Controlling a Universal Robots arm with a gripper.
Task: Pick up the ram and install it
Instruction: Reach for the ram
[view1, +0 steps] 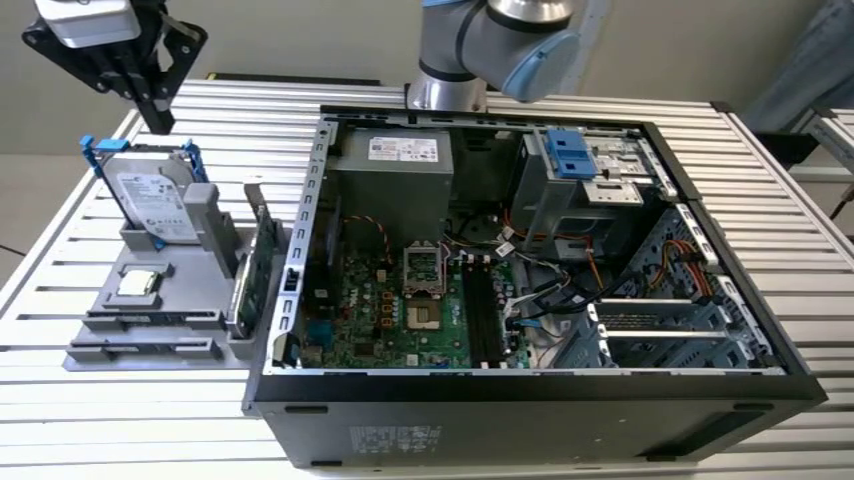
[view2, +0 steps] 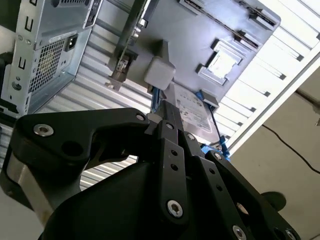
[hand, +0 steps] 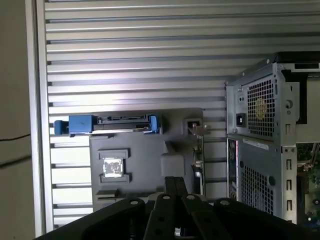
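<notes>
slatted metal worktop (view1: 80, 400) carries an open computer case (view1: 534, 400) with a grey holder (view1: 140, 350) just beside it. the tool (view1: 156, 115) hangs high, fingers drawn narrow and holding nothing, so pickup and install both remain. the ram (view1: 246, 292) seems to stand on edge in the holder, well below the tool, toward the case.

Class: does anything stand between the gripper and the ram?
Nothing visible does. The gripper hangs above the hard drive; the ram stands on edge in the fixture beside the green card, open from above.
</notes>
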